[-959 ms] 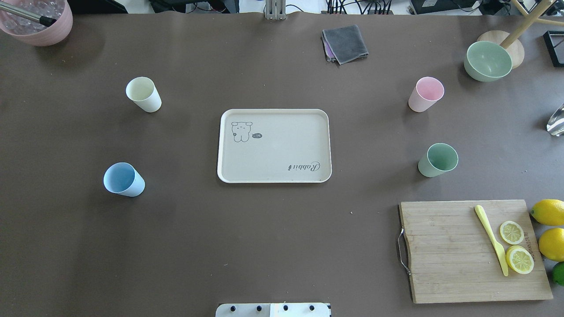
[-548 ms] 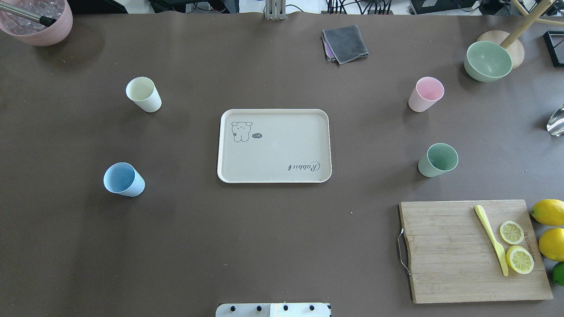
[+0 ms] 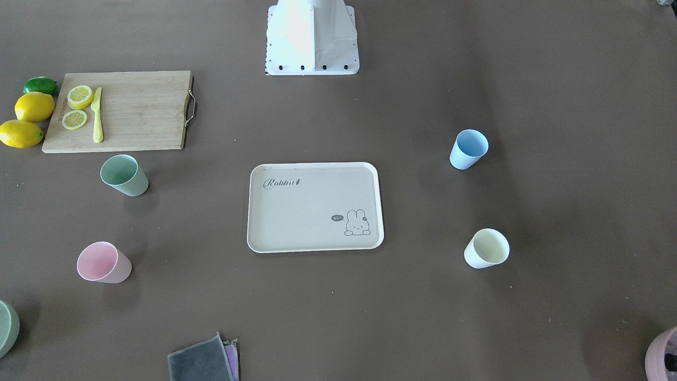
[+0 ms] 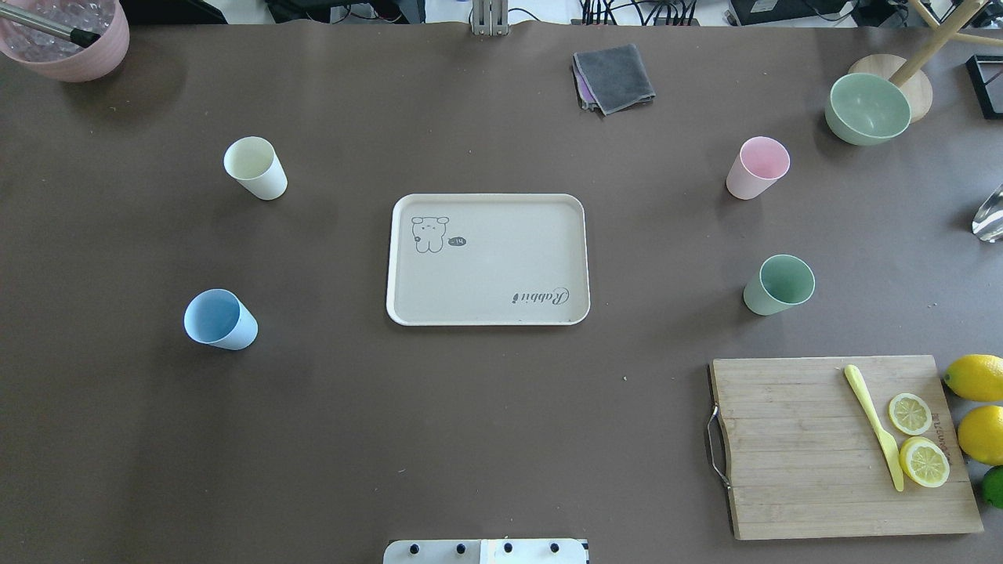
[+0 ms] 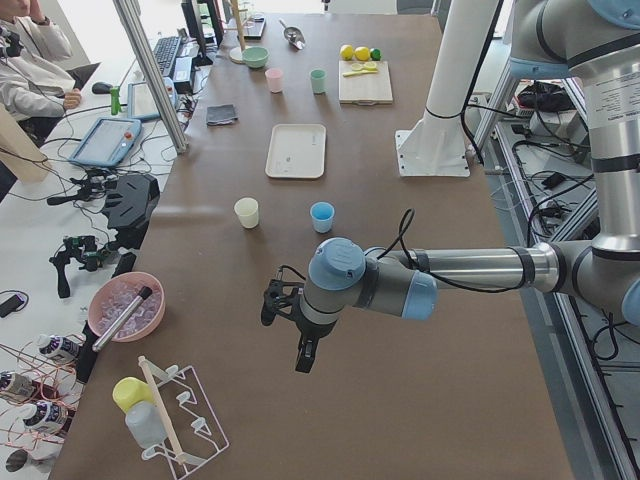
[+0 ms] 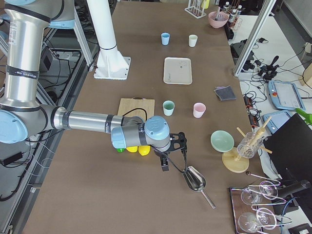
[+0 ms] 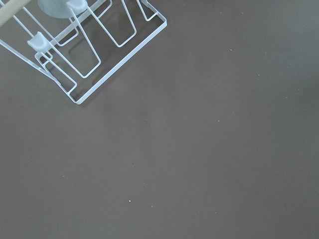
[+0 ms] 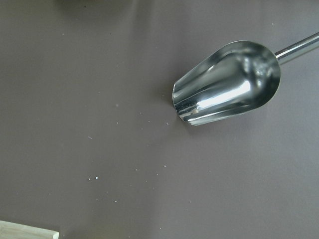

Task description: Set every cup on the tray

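The cream-beige tray (image 4: 486,317) lies at the table's middle, with no cup on it. Four cups stand on the table around it: cream-yellow (image 4: 255,167) and light blue (image 4: 219,319) to its left, pink (image 4: 757,167) and mint green (image 4: 778,284) to its right. The front-facing view shows the same layout around the tray (image 3: 314,165). My left gripper (image 5: 303,362) hangs over bare table far from the cups, seen only from the side. My right gripper (image 6: 165,167) hangs near a metal scoop, also seen only from the side. Both are open.
A wooden cutting board (image 4: 791,454) with lemon slices and a yellow knife lies front right, lemons (image 4: 975,377) beside it. A green bowl (image 4: 867,108), a grey cloth (image 4: 613,77) and a pink bowl (image 4: 66,35) stand at the back. A metal scoop (image 8: 227,82) and a wire rack (image 7: 84,45) lie at the table's ends.
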Action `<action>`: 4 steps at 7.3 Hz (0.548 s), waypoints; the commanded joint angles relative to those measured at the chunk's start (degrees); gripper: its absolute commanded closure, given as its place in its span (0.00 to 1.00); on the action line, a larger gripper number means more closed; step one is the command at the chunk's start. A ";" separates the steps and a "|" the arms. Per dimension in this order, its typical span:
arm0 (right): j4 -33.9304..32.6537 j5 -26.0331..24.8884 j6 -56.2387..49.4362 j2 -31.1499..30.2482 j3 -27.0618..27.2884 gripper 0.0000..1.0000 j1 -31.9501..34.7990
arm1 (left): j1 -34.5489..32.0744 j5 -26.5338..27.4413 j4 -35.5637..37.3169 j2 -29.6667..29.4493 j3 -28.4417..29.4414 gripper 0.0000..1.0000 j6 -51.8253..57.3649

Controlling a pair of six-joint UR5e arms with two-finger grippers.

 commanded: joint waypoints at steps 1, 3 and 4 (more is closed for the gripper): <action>0.43 4.62 0.16 -0.12 0.14 0.00 -0.01 | -0.01 -2.74 -0.90 0.38 -0.20 0.02 -0.29; 5.25 8.67 4.08 -0.21 0.66 0.00 -0.79 | -0.01 -3.89 -0.72 0.47 -0.73 0.02 -0.55; 6.40 8.16 9.42 -0.21 2.58 0.00 -3.93 | 0.07 -6.07 -1.68 0.55 -1.69 0.02 -4.64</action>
